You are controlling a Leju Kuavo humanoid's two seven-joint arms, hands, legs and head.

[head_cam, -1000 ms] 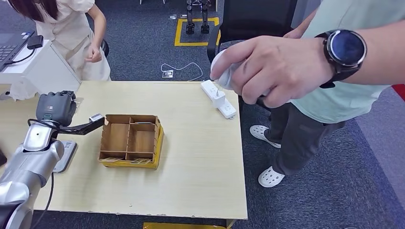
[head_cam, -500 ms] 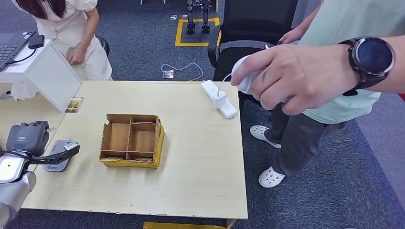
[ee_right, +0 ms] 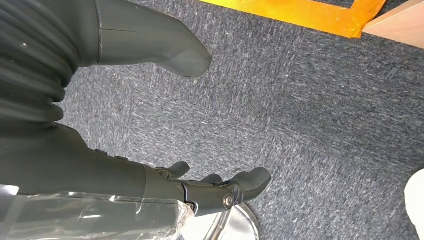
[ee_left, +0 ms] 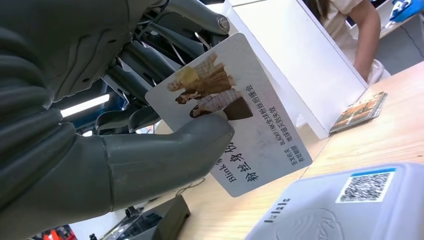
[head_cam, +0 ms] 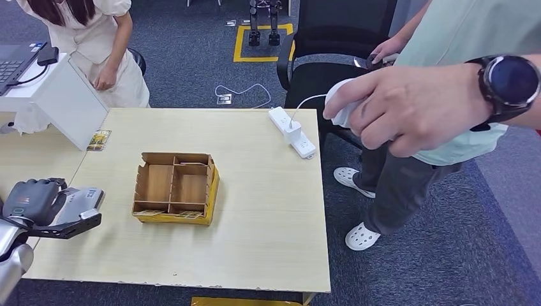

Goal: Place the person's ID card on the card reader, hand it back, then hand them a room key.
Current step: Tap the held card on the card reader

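Just beside the card reader (ee_left: 350,210) on the bench (head_cam: 255,191), the left hand (ee_left: 100,125) pinches the ID card (ee_left: 235,115); next, lowering it flat onto the reader. The right hand (ee_right: 150,150) hangs empty, fingers apart.

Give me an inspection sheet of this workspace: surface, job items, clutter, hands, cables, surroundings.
Surface: wooden table.
Job items: ID card pinched in left hand just above card reader; card not yet flat on it.
Clutter: divided wooden box; small card by white stand.
Hands: right hand hangs over carpet, holds nothing.
Cables: power strip, white cord to person's hand.
Surroundings: seated person, black chair.
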